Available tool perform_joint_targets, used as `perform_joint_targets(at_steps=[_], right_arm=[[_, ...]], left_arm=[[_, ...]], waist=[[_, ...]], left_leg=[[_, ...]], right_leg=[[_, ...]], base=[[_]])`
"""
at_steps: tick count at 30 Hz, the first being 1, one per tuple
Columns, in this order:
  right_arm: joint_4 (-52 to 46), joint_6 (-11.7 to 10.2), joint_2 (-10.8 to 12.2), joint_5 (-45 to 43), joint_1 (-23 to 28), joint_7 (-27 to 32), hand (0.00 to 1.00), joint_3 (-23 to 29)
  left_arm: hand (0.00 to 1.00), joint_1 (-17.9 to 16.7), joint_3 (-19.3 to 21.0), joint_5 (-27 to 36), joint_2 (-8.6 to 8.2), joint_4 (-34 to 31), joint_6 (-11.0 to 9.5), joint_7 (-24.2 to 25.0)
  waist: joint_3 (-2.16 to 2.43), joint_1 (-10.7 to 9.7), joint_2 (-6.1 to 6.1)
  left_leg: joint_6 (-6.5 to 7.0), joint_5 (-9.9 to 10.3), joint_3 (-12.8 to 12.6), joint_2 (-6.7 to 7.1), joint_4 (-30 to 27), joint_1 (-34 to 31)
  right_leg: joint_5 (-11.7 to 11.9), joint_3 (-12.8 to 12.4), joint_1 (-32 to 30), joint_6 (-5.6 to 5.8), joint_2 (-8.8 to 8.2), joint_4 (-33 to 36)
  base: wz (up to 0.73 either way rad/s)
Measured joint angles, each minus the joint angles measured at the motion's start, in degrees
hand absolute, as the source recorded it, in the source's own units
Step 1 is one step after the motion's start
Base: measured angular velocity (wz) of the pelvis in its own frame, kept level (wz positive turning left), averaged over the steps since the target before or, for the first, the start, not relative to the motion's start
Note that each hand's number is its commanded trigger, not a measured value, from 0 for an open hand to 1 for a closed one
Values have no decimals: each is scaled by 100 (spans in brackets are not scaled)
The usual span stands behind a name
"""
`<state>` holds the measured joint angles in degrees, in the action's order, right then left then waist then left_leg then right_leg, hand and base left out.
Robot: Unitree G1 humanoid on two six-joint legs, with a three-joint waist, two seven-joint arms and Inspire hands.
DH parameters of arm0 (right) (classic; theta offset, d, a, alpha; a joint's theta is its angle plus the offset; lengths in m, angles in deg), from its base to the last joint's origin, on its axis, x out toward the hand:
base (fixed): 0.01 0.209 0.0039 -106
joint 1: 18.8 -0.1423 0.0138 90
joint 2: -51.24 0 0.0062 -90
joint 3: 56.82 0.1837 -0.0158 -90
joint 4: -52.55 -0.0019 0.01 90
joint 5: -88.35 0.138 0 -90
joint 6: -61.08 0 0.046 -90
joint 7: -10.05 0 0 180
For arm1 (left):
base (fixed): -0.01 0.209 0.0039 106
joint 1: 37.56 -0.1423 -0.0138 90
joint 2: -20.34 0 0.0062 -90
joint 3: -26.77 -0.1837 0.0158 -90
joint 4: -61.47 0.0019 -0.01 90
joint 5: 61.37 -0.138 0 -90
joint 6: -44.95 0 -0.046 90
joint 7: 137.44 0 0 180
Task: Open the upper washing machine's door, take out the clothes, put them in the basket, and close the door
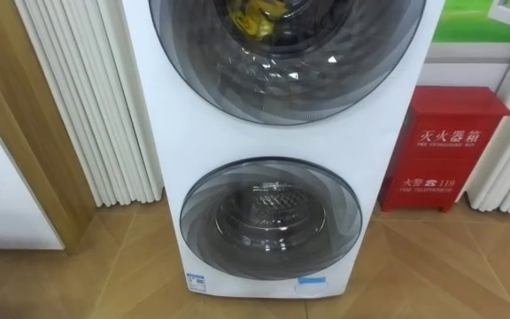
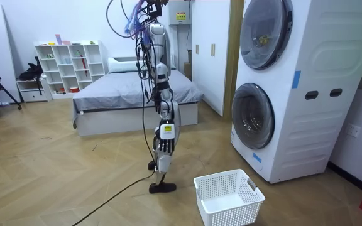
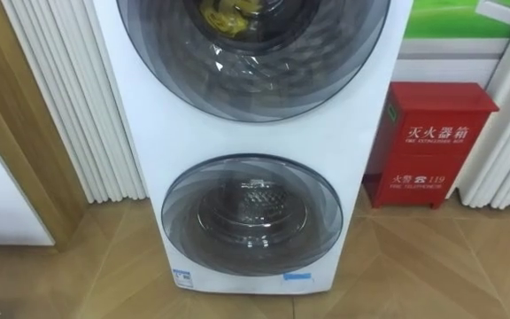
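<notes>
A white stacked washing machine (image 1: pixel 282 133) stands straight ahead of me, and both of its round glass doors are closed. Behind the upper door (image 1: pixel 286 80) lies a yellow cloth (image 1: pixel 255 16) in the drum. Through the lower door (image 1: pixel 270 220) I see bare metal drum. In the room view I stand upright a few steps from the machine (image 2: pixel 319 75), facing it. My right hand (image 2: pixel 162 145) hangs at my side with relaxed fingers and holds nothing.
A white laundry basket (image 2: pixel 228 198) sits on the wooden floor in front of me, off to my right. A red cabinet (image 1: pixel 450 146) stands to the machine's right and white ribbed panels (image 1: pixel 87 97) to its left. A bed (image 2: pixel 131 94) is behind me.
</notes>
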<state>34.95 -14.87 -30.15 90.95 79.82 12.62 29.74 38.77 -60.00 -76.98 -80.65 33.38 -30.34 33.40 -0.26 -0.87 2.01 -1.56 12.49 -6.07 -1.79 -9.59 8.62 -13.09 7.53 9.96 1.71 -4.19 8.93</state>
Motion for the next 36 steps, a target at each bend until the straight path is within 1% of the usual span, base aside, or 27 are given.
perform_joint_targets(at_steps=[1,2,3,4,5,6,7,8,9,10,12,13,14,15,16,18,20,22,24,28,30,31,32,33,34,35,36], right_arm=[[-230,96,-12,-172,-5,71,0,17],[-368,137,-27,-299,-5,118,0,17],[-676,179,-126,-468,-13,249,0,38],[-848,171,-175,-448,-39,317,0,129],[-1257,121,-233,-281,-183,463,0,373],[-1631,-34,-241,50,-381,616,0,536],[-1845,-103,-237,240,-464,662,0,610],[-2325,-226,-233,554,-622,687,0,670],[-2922,-281,-211,765,-724,678,0,694],[-3426,-318,-192,838,-862,681,0,697],[-3959,-353,-193,901,-1151,735,0,746],[-4221,-355,-204,974,-1332,807,0,785],[-4360,-356,-212,1024,-1399,838,0,818],[-4522,-369,-241,1121,-1541,882,0,871],[-4571,-370,-246,1147,-1614,898,0,913],[-4866,-369,-273,1182,-1839,1014,0,983],[-5077,-367,-285,1221,-1983,1056,0,984],[-5341,-363,-356,1301,-2110,1054,0,983],[-5530,-344,-501,1312,-2497,1115,0,984],[-5569,-344,-765,1518,-3077,1299,0,980],[-5569,-345,-963,1516,-3367,1412,0,999],[-5568,-344,-1003,1516,-3439,1442,0,1011],[-5568,-345,-1063,1516,-3561,1506,0,1052],[-5564,-348,-1101,1524,-3645,1549,0,1059],[-5566,-358,-1088,1528,-3665,1557,0,1043],[-5596,-354,-1073,1525,-3789,1556,0,912],[-5634,-359,-1120,1525,-3877,1609,0,919]], left_arm=[[0,28,2,-3,0,-12,-11,11],[0,39,2,-10,0,-25,-18,11],[0,54,1,-16,2,-37,-56,11],[0,57,1,-17,8,-35,-78,10],[0,70,11,-12,31,-35,-112,8],[0,114,49,-12,53,-31,-153,-2],[0,143,71,-13,63,-31,-181,-11],[0,186,104,-11,83,-39,-253,-24],[0,196,105,-5,109,-39,-297,-42],[0,223,109,-9,137,-39,-319,-66],[0,210,117,10,173,-67,-323,-131],[0,184,116,-3,214,-85,-323,-143],[0,162,116,-3,238,-79,-319,-144],[0,139,116,-12,266,-87,-294,-144],[0,137,119,-13,271,-117,-282,-144],[0,36,119,-14,270,-163,-235,-134],[0,-10,156,-16,270,-200,-194,-88],[0,-92,224,-20,269,-301,-166,10],[0,-152,236,-18,271,-410,-137,26],[0,-219,222,-12,277,-534,-101,25],[0,-220,221,-12,278,-547,-101,25],[0,-221,220,-12,279,-548,-98,25],[0,-230,217,-11,276,-551,-96,25],[0,-213,214,-11,274,-566,-105,25],[0,-250,247,-23,312,-596,-118,21],[0,-296,448,-99,446,-613,-131,29],[0,-317,610,-298,535,-538,-139,33]], waist=[[-27,3,1],[-45,4,-5],[-60,8,-20],[-62,7,-25],[-63,1,-23],[-65,-8,0],[-58,-13,16],[-53,1,48],[-46,0,89],[-28,6,124],[-1,20,153],[4,42,201],[6,70,229],[25,106,264],[26,113,254],[73,136,304],[80,132,313],[73,136,303],[45,140,261],[41,140,260],[49,139,287],[50,140,294],[46,162,279],[7,249,129],[10,289,65],[30,273,155],[-16,204,414]], left_leg=[[0,0,-10,1,-8,-1],[0,0,-10,3,-8,-2],[1,-1,-24,9,-5,-4],[1,-1,-36,10,-5,-4],[3,-2,-82,8,-6,-1],[3,-2,-108,4,-8,7],[3,-2,-107,4,-8,9],[3,-2,-108,1,-8,9],[3,-2,-108,0,-8,7],[2,-2,-108,-1,-10,-3],[2,-2,-113,0,-9,-16],[2,-2,-113,-2,-7,-15],[2,-2,-112,-7,-6,-13],[2,-2,-112,-23,-6,1],[2,-2,-111,-28,-5,4],[2,-2,-107,-31,15,20],[2,-2,-87,-31,22,33],[2,-2,-87,-31,27,33],[2,-2,-91,-35,27,37],[3,-4,-50,-64,38,56],[3,-4,15,-67,47,50],[3,-4,37,-70,48,53],[8,-11,187,-110,60,79],[27,-32,712,-375,167,208],[25,-32,980,-511,197,210],[-27,-9,1091,-705,173,95],[-326,181,861,-678,81,85]], right_leg=[[0,-2,-8,1,-4,7],[-2,-3,-17,3,-7,10],[0,-21,-40,6,-13,26],[2,-31,-54,9,-16,40],[2,-74,-96,9,-16,94],[2,-90,-100,9,-12,90],[2,-88,-98,9,-11,89],[2,-97,-100,9,-4,83],[3,-108,-100,10,2,75],[4,-98,-100,8,4,73],[13,-91,-99,4,5,79],[14,-88,-100,2,8,81],[19,-88,-99,-2,13,84],[50,-89,-92,-9,28,87],[62,-87,-88,-3,34,87],[72,-101,-89,8,38,92],[75,-92,-89,11,39,95],[76,-83,-91,12,38,99],[76,-50,-101,13,38,107],[76,65,-99,13,54,189],[76,132,-106,13,55,209],[76,149,-116,13,55,236],[73,230,-223,13,75,473],[-80,345,-662,-88,228,1147],[-130,239,-889,-262,458,960],[225,167,-1321,-571,804,160],[1317,541,-1573,-676,674,-95]], base=[[0],[-4],[-7],[-16],[-16],[-11],[0],[0],[0],[0],[0],[0],[0],[-3],[0],[-2],[-6],[0],[-4],[4],[14],[0],[-21],[-38],[-74],[-57],[-27]])
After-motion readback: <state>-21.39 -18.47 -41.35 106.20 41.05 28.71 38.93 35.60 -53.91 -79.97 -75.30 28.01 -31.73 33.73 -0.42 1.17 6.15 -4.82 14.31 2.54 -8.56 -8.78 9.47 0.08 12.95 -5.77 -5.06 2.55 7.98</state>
